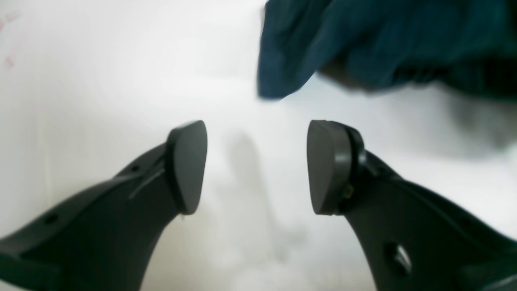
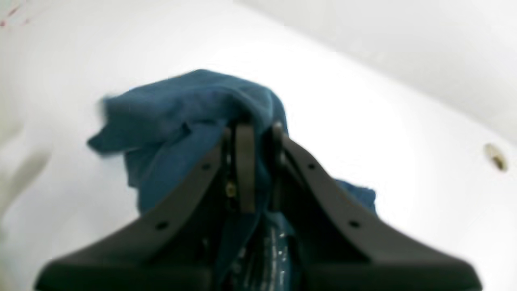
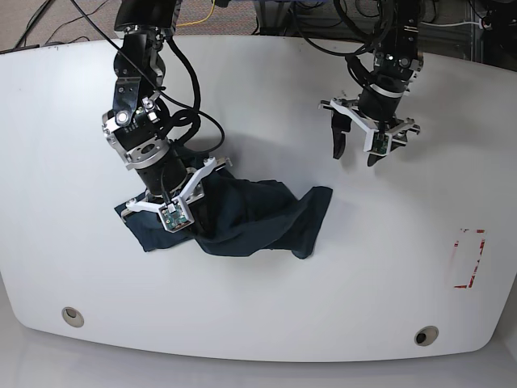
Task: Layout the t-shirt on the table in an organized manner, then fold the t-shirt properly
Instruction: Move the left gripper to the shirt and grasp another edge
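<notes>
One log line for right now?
stage: layout | right gripper: shut on t-shirt | left gripper: open, above table | shirt: bunched

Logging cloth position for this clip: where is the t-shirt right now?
In the base view the t-shirt lies crumpled left of the table's centre, pinched by the right gripper; the open left gripper hovers beyond its right end.

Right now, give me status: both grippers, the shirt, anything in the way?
Right gripper shut on the t-shirt, fabric bunched between its fingers. Left gripper open, empty, above bare table. T-shirt crumpled, not laid out. Nothing blocking.
</notes>
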`<state>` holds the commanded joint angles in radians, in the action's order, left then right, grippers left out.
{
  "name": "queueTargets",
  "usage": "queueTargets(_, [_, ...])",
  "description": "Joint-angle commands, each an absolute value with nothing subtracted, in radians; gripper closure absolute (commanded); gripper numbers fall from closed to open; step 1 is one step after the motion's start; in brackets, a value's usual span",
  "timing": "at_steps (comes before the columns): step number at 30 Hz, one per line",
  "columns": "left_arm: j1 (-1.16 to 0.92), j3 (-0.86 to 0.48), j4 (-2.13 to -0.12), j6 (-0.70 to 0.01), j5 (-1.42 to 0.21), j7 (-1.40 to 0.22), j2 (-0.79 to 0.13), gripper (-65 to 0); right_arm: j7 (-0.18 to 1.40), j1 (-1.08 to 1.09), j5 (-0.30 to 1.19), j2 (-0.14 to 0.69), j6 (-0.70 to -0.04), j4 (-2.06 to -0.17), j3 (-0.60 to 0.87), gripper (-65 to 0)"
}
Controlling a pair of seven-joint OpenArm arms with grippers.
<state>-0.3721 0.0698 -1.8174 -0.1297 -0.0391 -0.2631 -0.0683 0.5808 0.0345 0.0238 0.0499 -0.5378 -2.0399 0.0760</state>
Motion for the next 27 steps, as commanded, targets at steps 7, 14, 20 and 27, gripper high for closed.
queueTargets(7, [-0.315, 0.180, -1.721, -0.130, -0.042, -0.263, -0.067, -36.9, 0.582, 0.134, 0.021, 0.059, -0.565, -2.037, 0.087, 0.0])
queueTargets(14, [-0.236, 0.226, -1.613, -0.130, -0.039, -0.263, -0.016, -36.9, 0.590, 0.231, 0.019, 0.059, -0.570, -2.034, 0.087, 0.0])
queueTargets(20, [-0.137, 0.242, -1.512, -0.130, -0.038, -0.263, 0.013, -36.9, 0.676, 0.303, 0.025, 0.054, -0.570, -2.032, 0.087, 0.0])
queueTargets(27, [-0.031, 0.303, -1.365, -0.130, -0.044, -0.257, 0.035, -36.9, 0.687, 0.358, 0.027, 0.053, -0.572, -2.032, 0.087, 0.0])
